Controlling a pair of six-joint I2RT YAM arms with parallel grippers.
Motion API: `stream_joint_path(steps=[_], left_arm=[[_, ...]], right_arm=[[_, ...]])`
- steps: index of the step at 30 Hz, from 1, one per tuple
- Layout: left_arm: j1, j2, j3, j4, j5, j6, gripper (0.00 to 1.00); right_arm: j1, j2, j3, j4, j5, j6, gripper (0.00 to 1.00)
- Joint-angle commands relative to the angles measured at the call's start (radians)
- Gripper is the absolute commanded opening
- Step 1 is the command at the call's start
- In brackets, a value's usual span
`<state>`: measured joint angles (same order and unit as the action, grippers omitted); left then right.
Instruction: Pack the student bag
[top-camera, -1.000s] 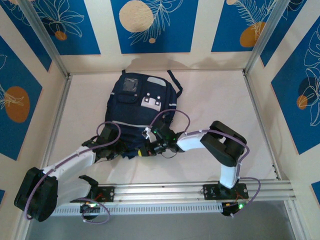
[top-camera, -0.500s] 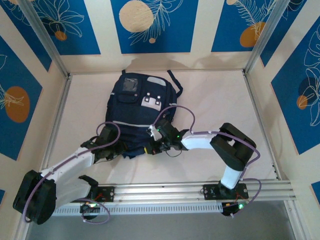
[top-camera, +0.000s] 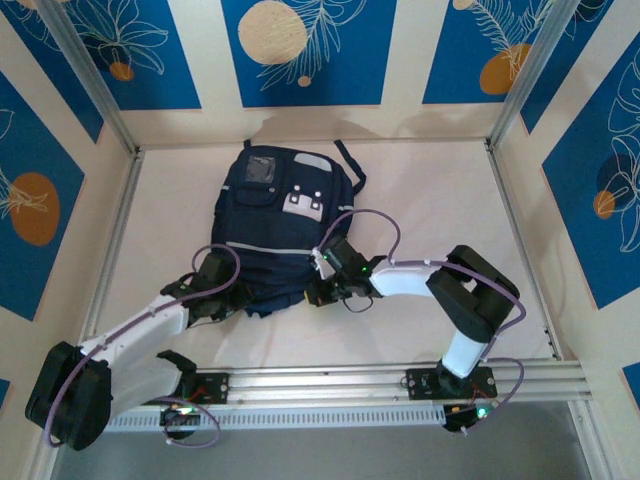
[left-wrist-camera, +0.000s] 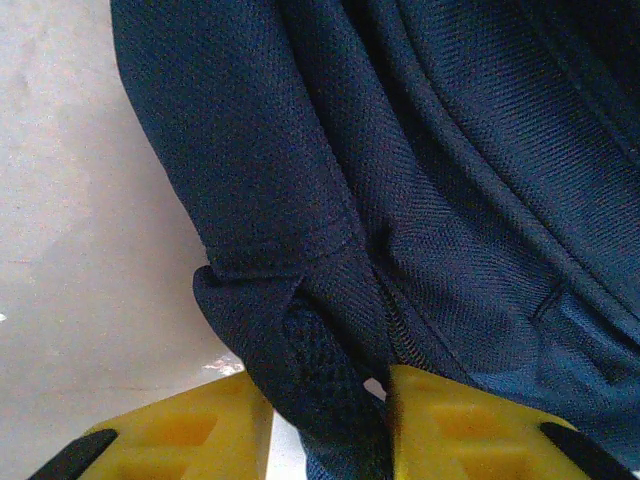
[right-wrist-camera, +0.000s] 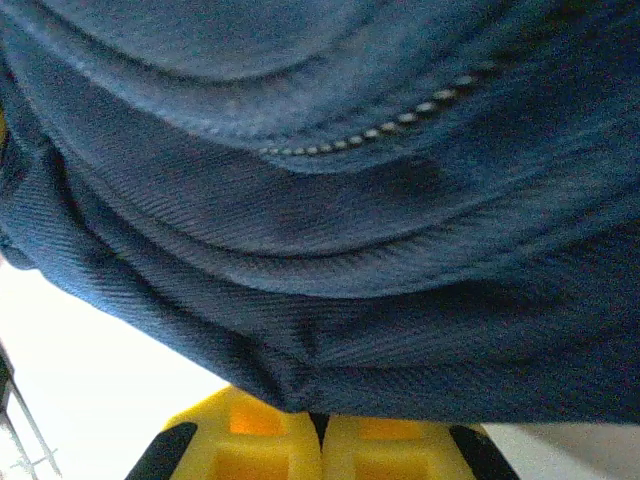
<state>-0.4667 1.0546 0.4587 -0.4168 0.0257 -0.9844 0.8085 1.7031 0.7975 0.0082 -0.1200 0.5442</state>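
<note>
Your student bag (top-camera: 285, 215) lies flat on the table (top-camera: 430, 200), reaching from its far edge to well past the middle. Your left gripper (left-wrist-camera: 325, 400) is part open around a fabric fold at the bag's near-left corner. The right gripper (right-wrist-camera: 322, 425) has its fingers together at the near hem. Packing looks barely begun, with the bag apparently not yet opened.

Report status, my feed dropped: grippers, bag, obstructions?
Left gripper part open around near edge of student bag. Right gripper shut, against bag fabric. No obstruction seen.
</note>
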Motion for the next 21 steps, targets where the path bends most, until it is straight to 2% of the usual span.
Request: stream_joint_path(steps=[1,9,21], left_arm=[[0.009,0.002,-0.002,-0.096,-0.067,0.020,0.33],[0.010,0.010,0.000,-0.091,-0.066,0.020,0.33],[0.013,0.015,-0.017,-0.080,-0.064,0.012,0.32]], right_arm=[[-0.024,-0.038,-0.029,-0.056,0.076,-0.007,0.00],[-0.044,-0.048,-0.034,-0.058,0.097,-0.042,0.00],[-0.129,-0.060,-0.070,-0.028,0.094,-0.040,0.00]])
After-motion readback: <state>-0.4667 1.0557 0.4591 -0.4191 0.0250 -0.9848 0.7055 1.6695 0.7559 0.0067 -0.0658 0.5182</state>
